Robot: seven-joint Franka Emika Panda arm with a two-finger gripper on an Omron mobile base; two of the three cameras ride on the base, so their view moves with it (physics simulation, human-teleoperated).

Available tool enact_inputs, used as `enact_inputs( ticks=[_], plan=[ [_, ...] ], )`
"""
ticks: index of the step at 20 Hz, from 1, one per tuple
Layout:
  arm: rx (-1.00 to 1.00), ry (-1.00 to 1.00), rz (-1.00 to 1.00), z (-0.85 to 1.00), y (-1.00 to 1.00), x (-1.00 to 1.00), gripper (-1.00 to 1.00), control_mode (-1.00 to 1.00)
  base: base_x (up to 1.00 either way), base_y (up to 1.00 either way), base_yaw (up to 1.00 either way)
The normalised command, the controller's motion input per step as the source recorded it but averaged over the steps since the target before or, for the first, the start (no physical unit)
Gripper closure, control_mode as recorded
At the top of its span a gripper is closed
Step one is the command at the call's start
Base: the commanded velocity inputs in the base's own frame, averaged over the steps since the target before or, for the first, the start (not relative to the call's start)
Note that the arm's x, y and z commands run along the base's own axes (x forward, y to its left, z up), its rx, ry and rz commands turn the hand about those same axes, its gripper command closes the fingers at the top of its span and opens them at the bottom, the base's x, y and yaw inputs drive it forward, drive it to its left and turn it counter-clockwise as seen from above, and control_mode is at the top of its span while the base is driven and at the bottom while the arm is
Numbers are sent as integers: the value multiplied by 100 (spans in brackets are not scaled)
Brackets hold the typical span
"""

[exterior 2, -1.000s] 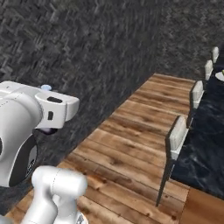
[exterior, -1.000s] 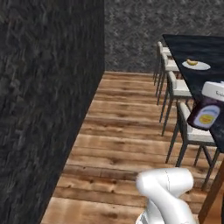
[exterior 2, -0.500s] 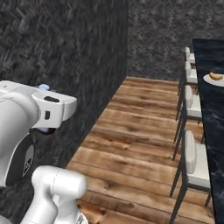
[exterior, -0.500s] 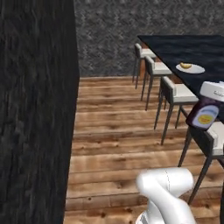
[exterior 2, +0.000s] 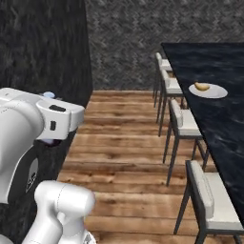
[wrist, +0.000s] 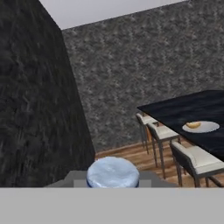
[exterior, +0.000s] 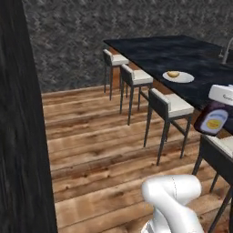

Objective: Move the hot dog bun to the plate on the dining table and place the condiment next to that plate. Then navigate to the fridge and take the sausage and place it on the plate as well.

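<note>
My gripper point(exterior: 218, 105) is shut on the condiment bottle point(exterior: 212, 120), a dark purple bottle with a yellow label that hangs under the white hand at the right edge of the left base view. In the hand view the bottle's pale blue cap point(wrist: 113, 171) sits between the fingers at the bottom. The white plate point(exterior: 184, 79) lies on the dark dining table point(exterior: 154, 50), with the hot dog bun point(exterior: 173, 73) on it. The plate point(exterior 2: 215, 92) and bun point(exterior 2: 202, 86) also show in the right base view, and far right in the hand view as plate point(wrist: 208, 127) and bun point(wrist: 193, 125).
A row of white-seated chairs point(exterior: 170, 103) lines the table's near side, with another chair point(exterior 2: 209, 200) close to the base. A dark wall point(exterior: 20, 132) stands close on the left. Wooden floor point(exterior: 91, 141) lies open between wall and chairs.
The whole picture has shifted because the base has moved: the table, chairs and plate now sit nearer the middle of the views. The bottle stays in the gripper.
</note>
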Motion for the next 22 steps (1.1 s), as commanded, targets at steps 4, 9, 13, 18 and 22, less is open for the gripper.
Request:
enact_inputs(
  ticks=[4, 9, 13, 18, 22],
  plan=[
    [0, 0, 0, 0, 0, 0, 100, 100, 100, 58, -48],
    [0, 0, 0, 0, 0, 0, 100, 100, 100, 71, -49],
    [0, 0, 0, 0, 0, 0, 100, 100, 100, 77, -51],
    [0, 0, 0, 0, 0, 0, 100, 100, 100, 77, -51],
    [0, 0, 0, 0, 0, 0, 100, 100, 100, 76, -51]
  ],
)
